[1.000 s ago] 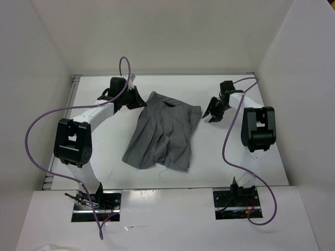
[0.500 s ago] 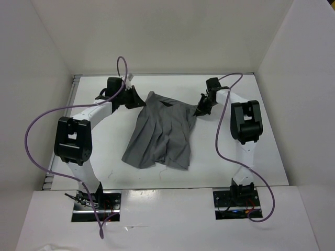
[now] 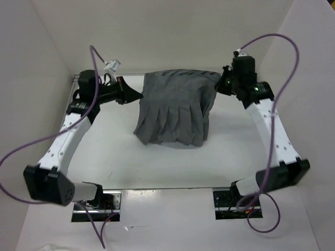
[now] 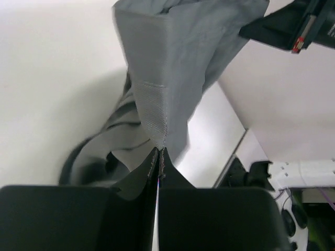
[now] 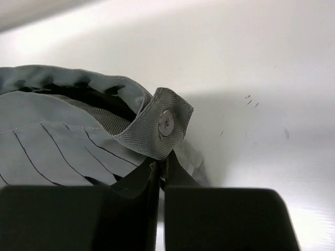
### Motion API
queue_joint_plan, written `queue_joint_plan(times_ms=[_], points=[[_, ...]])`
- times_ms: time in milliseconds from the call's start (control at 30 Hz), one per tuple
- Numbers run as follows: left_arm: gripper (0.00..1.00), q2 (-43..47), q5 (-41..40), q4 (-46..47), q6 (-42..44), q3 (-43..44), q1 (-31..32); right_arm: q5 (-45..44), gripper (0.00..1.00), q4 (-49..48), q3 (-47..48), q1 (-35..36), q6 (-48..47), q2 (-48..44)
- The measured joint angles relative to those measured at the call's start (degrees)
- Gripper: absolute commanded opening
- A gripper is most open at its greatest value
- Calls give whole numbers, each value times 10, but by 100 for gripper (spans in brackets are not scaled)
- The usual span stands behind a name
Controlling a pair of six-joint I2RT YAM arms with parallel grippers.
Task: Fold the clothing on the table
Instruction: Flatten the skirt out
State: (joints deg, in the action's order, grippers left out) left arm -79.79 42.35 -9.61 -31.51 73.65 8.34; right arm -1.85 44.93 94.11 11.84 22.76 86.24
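The grey pleated clothing (image 3: 175,107) hangs stretched between both arms above the white table (image 3: 225,157), its lower hem drooping toward the surface. My left gripper (image 3: 139,95) is shut on the clothing's left top corner; in the left wrist view the fabric (image 4: 167,68) runs up from the pinched gripper (image 4: 158,155). My right gripper (image 3: 222,82) is shut on the right top corner. In the right wrist view the waistband tab with a metal snap (image 5: 166,124) sits just above the closed gripper (image 5: 162,163).
White walls (image 3: 42,63) box in the table on the left, back and right. Purple cables (image 3: 272,47) loop off both arms. The arm bases (image 3: 233,201) sit at the near edge.
The right gripper closed on the clothing's right corner. Both arms then lifted and spread apart, raising the garment off the table so it hangs between them.
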Motion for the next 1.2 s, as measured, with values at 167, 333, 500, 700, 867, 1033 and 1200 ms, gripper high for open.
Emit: queue_joint_plan(times_ms=[167,333,500,700,867,1033,1200], points=[[0,167,33,-5,-3,-64,0,-11,0,32,-12,38,-15,-159],[0,318,13,-59,-7,-95,0,-18,0,79,-26,56,-16,-276],[0,319,-22,-70,-3,-54,0,-21,0,103,31,58,-10,-281],[0,95,-54,-53,-2,-15,-25,-21,5,66,32,33,-10,-141],[68,-185,-80,-34,-17,29,-58,7,49,-14,16,-5,-9,88],[94,-342,-120,-39,-51,108,-88,4,58,-27,46,-29,-3,244],[94,-338,-139,-8,-64,138,-104,-42,59,-20,46,-4,0,216]])
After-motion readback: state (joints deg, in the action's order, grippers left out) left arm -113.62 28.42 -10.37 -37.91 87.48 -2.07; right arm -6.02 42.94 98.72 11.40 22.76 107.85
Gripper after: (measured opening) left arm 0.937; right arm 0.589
